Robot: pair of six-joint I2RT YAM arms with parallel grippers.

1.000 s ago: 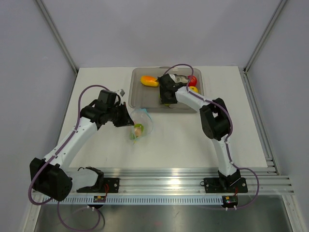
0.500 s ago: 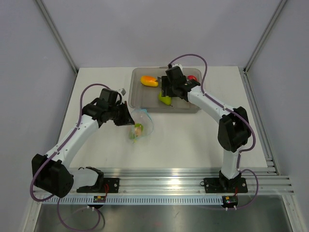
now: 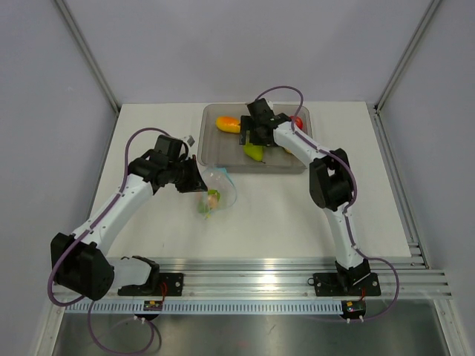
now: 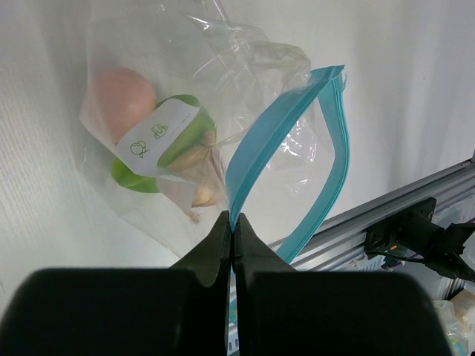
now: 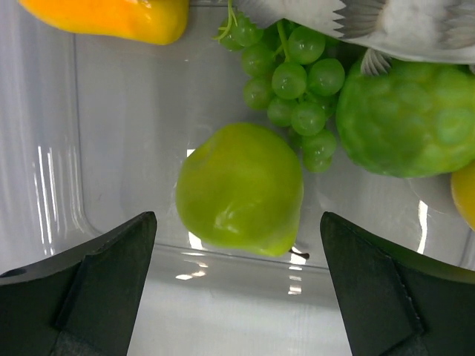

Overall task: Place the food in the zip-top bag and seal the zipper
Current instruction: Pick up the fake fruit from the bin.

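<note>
- White table [image 3: 297, 215]: a matt top running from the near rail to the far wall.
- Clear grey tray [image 3: 214, 148]: rigid and rectangular with rounded corners. It lies flat on the far half of the table, slightly right of centre. In the right wrist view its glossy floor [image 5: 126, 126] and near wall catch glints of light.
- Aluminium rail [image 3: 252, 268]: slotted, along the table's near edge from left to right.
- Grey walls [image 3: 245, 52]: plain, closing in the far side, left and right.
- Metal posts [image 3: 85, 52]: slanting up at the far left and far right corners.

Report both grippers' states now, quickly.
Left gripper: shut on the zipper of the zip-top bag.
Right gripper: open, holding nothing, above the green pear in the tray.
</note>
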